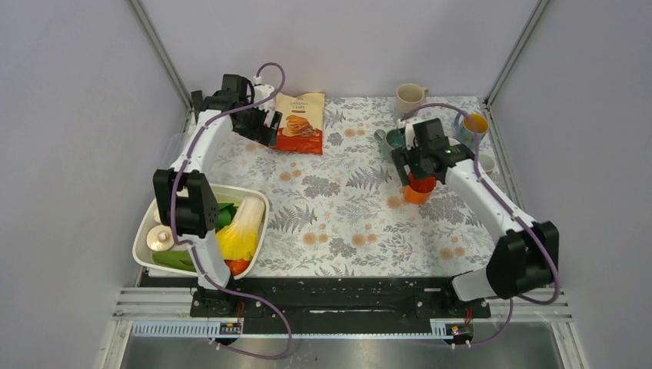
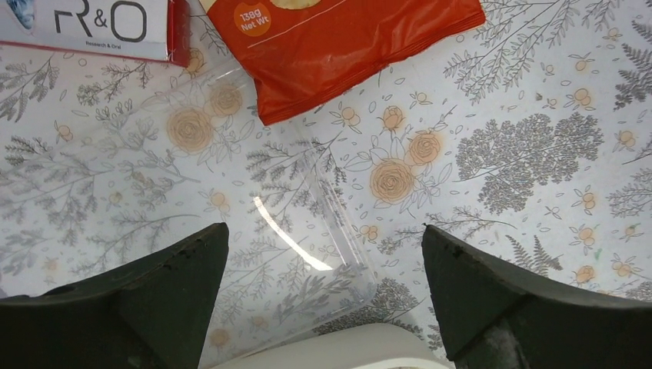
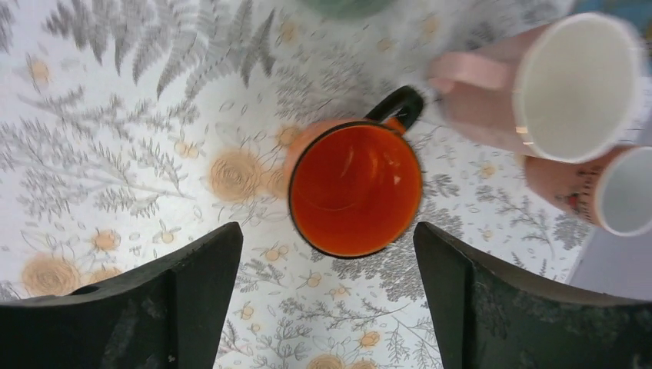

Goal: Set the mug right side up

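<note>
The orange mug [image 1: 419, 192] [image 3: 355, 191] stands upright on the floral table, its mouth facing up and its black handle [image 3: 400, 106] pointing toward the far right. My right gripper [image 1: 417, 175] [image 3: 327, 231] hovers just above it, open, with both fingers wide of the rim and touching nothing. My left gripper [image 1: 265, 127] [image 2: 323, 228] is open at the far left, beside the chip bag, with nothing between its fingers.
An orange chip bag [image 1: 301, 123] [image 2: 346, 46] lies at the back. A clear plastic lid [image 2: 307, 223] and a white box [image 2: 92, 27] lie under the left gripper. Pink mugs [image 3: 569, 84], a cream mug [image 1: 409, 98], a green mug [image 1: 394, 138] and a blue mug [image 1: 473, 127] crowd the back right. A white tub [image 1: 261, 201] holds vegetables.
</note>
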